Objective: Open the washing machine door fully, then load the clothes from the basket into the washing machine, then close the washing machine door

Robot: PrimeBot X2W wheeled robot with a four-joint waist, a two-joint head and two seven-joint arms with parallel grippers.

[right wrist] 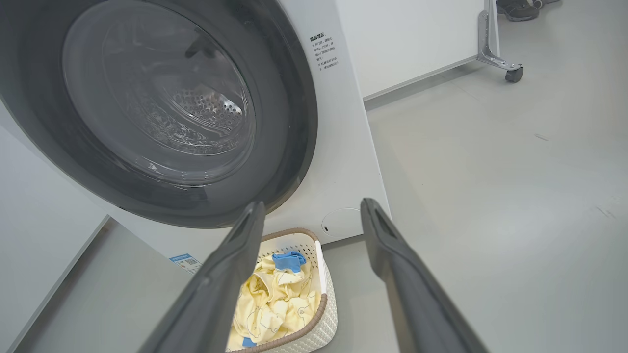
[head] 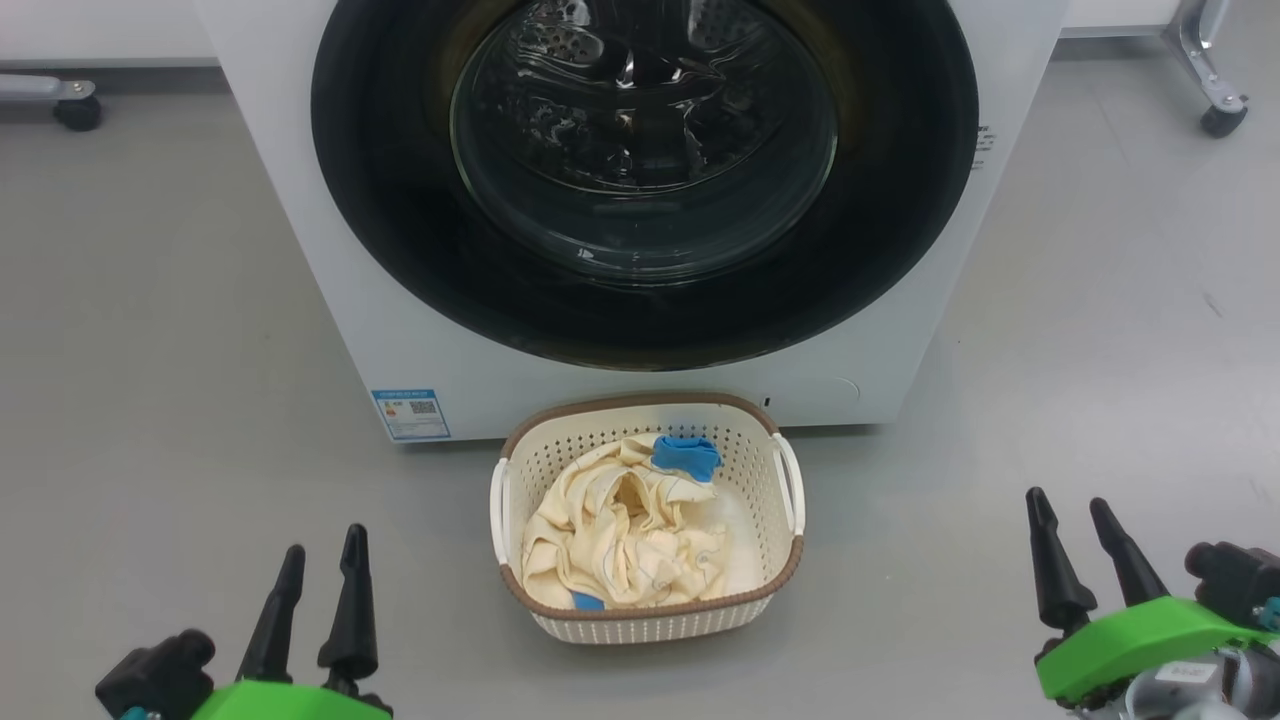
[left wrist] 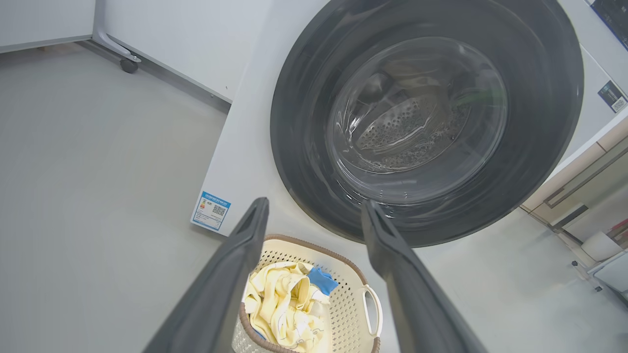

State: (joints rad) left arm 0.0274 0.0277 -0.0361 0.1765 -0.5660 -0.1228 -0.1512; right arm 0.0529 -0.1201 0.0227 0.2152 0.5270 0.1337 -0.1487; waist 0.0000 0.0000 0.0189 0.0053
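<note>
Since the washing machine door (head: 645, 150) is shut and the left gripper (head: 325, 540) and right gripper (head: 1067, 498) hang near, spread and empty, one should likely hook its rim.

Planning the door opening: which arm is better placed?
Left, narrowly: both hang open, but the left gripper sits less far sideways from the door than the right gripper. Its opening side is unclear.

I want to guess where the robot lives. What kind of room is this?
Probably a laundry corner in a lab or workshop: a big white washing machine, a basket of clothes on a grey floor, and a wheeled metal frame nearby.
</note>
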